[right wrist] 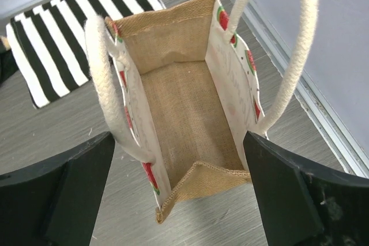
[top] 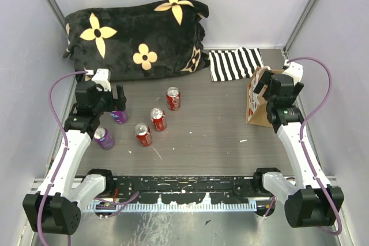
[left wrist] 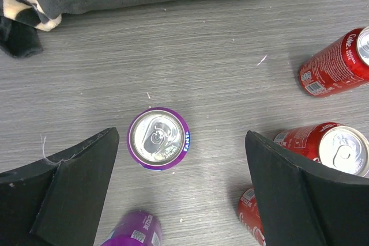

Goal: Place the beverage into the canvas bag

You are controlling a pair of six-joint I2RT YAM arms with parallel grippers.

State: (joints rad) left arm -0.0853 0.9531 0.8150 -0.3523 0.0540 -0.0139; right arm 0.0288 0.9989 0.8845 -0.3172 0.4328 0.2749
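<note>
An upright purple can (left wrist: 158, 138) stands below my left gripper (left wrist: 180, 140), which is open and empty above it, with the can near the left finger; in the top view the can (top: 119, 117) is just under the gripper (top: 116, 102). A second purple can (left wrist: 132, 234) stands closer to the arm base (top: 104, 137). Three red cans (top: 173, 98) (top: 158, 118) (top: 143, 134) stand to the right. The tan canvas bag (right wrist: 184, 113) stands open and empty under my right gripper (right wrist: 179, 142), which is open with fingers either side of the bag's near end. The bag (top: 256, 108) is at the right.
A black-and-white striped cloth (top: 235, 63) lies behind the bag. A black flower-print cushion (top: 135, 38) fills the back left. The bag's cream handles (right wrist: 106, 84) loop up near my right fingers. Walls close in on both sides.
</note>
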